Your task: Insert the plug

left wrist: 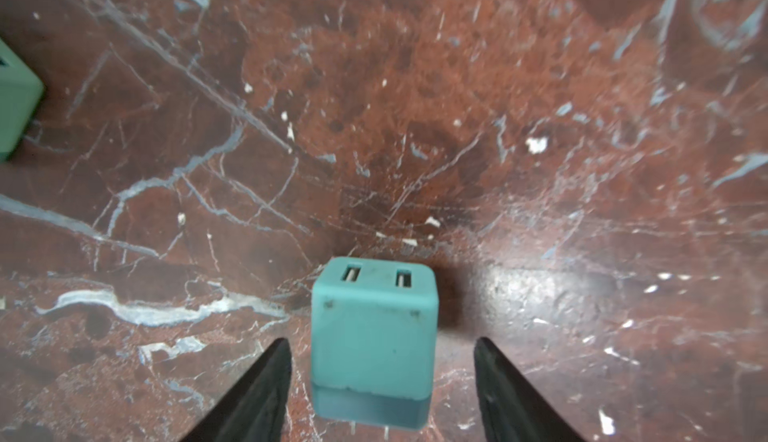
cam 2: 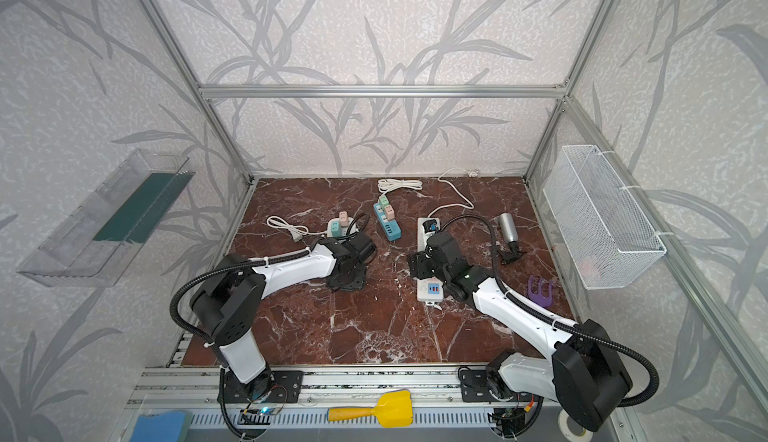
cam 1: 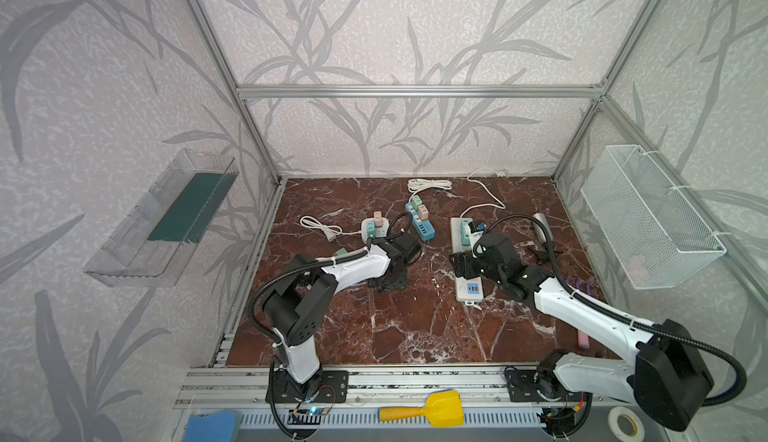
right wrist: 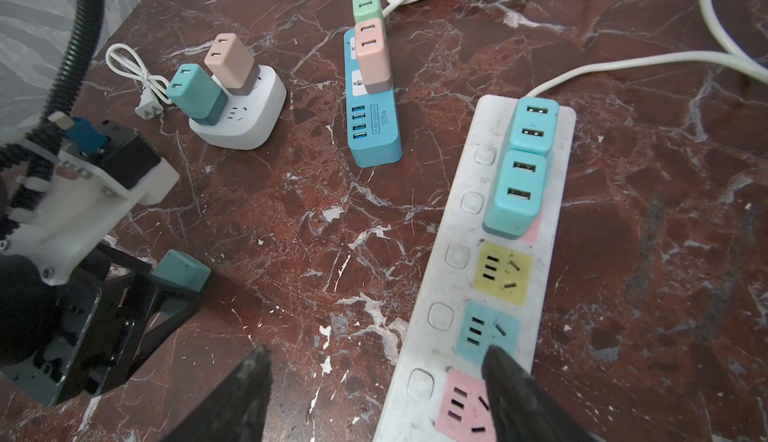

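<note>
Three power strips on the marble table [right wrist: 623, 253]: round white strip [right wrist: 253, 128], blue strip [right wrist: 376, 145], long white strip [right wrist: 453, 228], each carrying two adapters [right wrist: 515, 195], six in all. One loose teal plug [left wrist: 374, 328] stands mid-table, the long white strip at its three o'clock. My left gripper [left wrist: 380, 344] points down, its jaws apart either side of the plug, not touching. My right gripper [right wrist: 376, 355] hovers, parted and empty, over the long white strip.

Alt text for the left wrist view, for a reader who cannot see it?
A teal charger plug sits on the red marble tabletop between the left end effector's two black fingers, with a gap on each side. Part of a green plug shows at the frame's edge.
</note>
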`<state>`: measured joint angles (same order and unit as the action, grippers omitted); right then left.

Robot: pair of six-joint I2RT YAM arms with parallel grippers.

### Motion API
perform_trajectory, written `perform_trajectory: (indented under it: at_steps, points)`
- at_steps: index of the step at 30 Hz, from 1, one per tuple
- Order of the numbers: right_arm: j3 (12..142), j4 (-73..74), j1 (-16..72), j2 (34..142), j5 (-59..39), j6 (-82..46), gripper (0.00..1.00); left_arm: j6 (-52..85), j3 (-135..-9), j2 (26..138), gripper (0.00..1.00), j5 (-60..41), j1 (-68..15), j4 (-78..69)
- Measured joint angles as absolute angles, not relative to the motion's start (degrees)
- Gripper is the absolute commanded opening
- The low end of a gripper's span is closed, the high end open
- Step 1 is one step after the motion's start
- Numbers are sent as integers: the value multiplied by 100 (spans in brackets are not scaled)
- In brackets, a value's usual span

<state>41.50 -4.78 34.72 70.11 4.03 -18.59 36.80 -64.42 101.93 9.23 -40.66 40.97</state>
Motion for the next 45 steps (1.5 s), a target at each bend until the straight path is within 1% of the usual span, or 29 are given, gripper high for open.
perform_trajectory:
  at_steps: [6,13,18,23,25,26,28,32,33,35,37,38,42,45]
  points:
    - [4150,-478,3472,7011,403,-1859,77,3590,-6442,10195,55,982,-4082,4174]
    - [4150,-480,3479,7011,412,-1859,77,3444,-6525,10377,45,998,-4056,4171]
    - [4150,-482,3483,7011,419,-1859,77,3382,-6626,10460,45,1035,-4032,4156]
    - [4150,-489,3483,7011,429,-1859,77,3341,-6619,10499,55,1015,-4001,4119]
    - [4150,-499,3483,7011,445,-1859,77,3336,-6604,10541,57,1000,-3986,4064]
    - [4150,-502,3483,7011,447,-1859,77,3341,-6600,10541,56,989,-3977,4060]
    - [4150,-502,3483,7011,449,-1859,77,3339,-6595,10538,48,941,-3962,4025]
    - [4150,-502,3483,7013,451,-1859,77,3326,-6573,10506,19,915,-3959,3905]
    - [4150,-502,3483,7013,451,-1859,77,3312,-6558,10471,14,915,-3959,3885]
    - [4150,-502,3483,7015,454,-1859,76,3280,-6514,10381,7,910,-3959,3857]
    - [4150,-504,3483,7015,456,-1857,76,3186,-6482,10200,2,950,-3959,3852]
    - [4150,-504,3483,7019,464,-1848,76,3061,-6606,9865,0,1184,-4007,3723]
    - [4250,-639,3483,7105,593,-1785,73,2434,-6617,8757,0,915,-4007,2995]
    - [4431,-858,3481,7111,755,-1747,75,1879,-6390,8374,0,827,-4012,2447]
